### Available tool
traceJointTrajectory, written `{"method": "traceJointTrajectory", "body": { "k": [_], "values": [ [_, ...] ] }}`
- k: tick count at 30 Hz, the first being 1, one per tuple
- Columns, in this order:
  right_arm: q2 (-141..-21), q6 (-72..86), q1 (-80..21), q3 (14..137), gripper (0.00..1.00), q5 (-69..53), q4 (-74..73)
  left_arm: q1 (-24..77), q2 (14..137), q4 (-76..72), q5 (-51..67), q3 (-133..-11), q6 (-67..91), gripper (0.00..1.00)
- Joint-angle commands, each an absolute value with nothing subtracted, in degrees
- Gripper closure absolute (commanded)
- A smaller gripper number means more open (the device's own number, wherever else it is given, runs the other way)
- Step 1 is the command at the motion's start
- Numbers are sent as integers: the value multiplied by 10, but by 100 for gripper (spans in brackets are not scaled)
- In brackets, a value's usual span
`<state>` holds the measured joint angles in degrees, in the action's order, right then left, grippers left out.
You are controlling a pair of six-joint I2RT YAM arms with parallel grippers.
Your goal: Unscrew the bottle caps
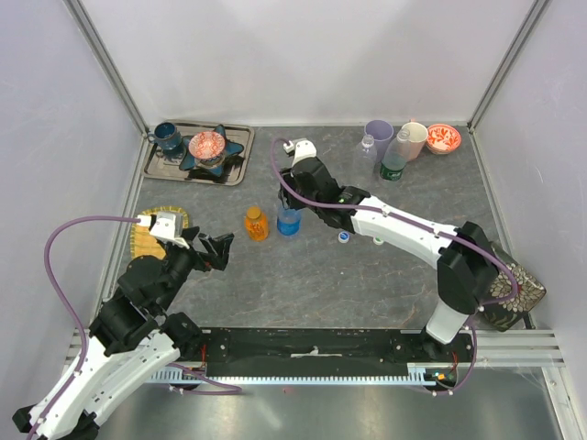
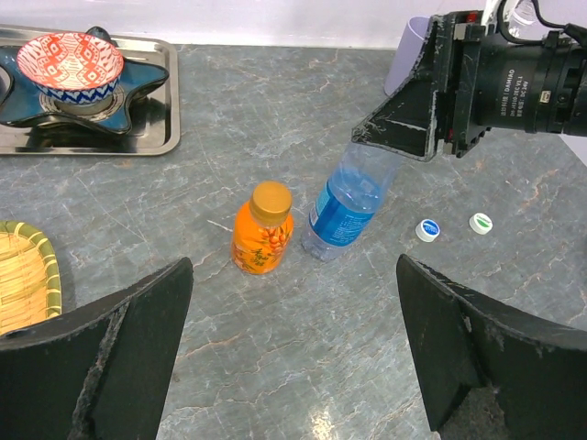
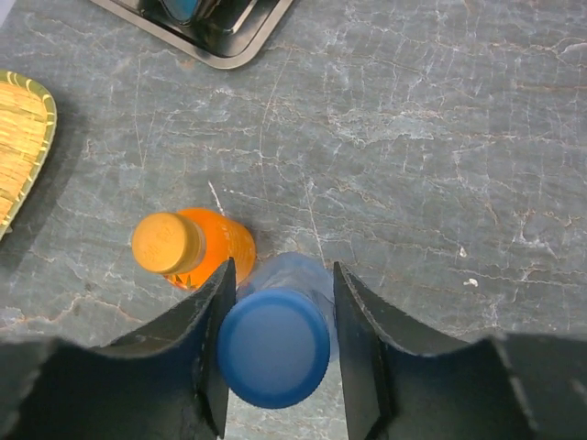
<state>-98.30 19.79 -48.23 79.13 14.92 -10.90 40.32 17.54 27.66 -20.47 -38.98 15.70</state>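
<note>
Two right fingers (image 3: 367,362) are gripping the blue cap (image 3: 273,346) of the blue-tinted bottle (image 2: 344,206), on the worktop (image 2: 275,110) just right of the orange bottle (image 2: 261,234); its light, squashy body is probably needing steadying low down; left fingers (image 2: 110,348) are gaping, empty.

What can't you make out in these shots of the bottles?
- Cap of the blue bottle: left wrist view, hidden behind the right gripper.
- Whether its fingers squeeze the blue cap: right wrist view, contact unclear.
- Whether the clear bottles at the back have caps: top view, too small.
</note>
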Motion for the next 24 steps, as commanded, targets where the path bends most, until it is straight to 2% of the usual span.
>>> {"method": "traceJointTrajectory", "body": {
  "k": [1, 7, 12, 17, 20, 24],
  "values": [
    [-945, 205, -485, 771, 60, 172, -82, 403, 179, 267, -202, -391, 176, 3],
    [-832, 214, -484, 755, 73, 185, -105, 403, 208, 233, -214, -412, 155, 2],
    [-730, 248, -482, 751, 100, 118, -169, 403, 284, 167, -178, -463, 137, 0],
    [-645, 272, -475, 726, 100, 38, -200, 395, 392, 72, -10, -524, 185, 0],
    [-603, 273, -468, 719, 100, 7, -214, 367, 425, 3, 140, -524, 236, 1],
    [-567, 274, -460, 721, 100, -41, -228, 304, 460, -169, 361, -506, 310, 1]
  ]
}}
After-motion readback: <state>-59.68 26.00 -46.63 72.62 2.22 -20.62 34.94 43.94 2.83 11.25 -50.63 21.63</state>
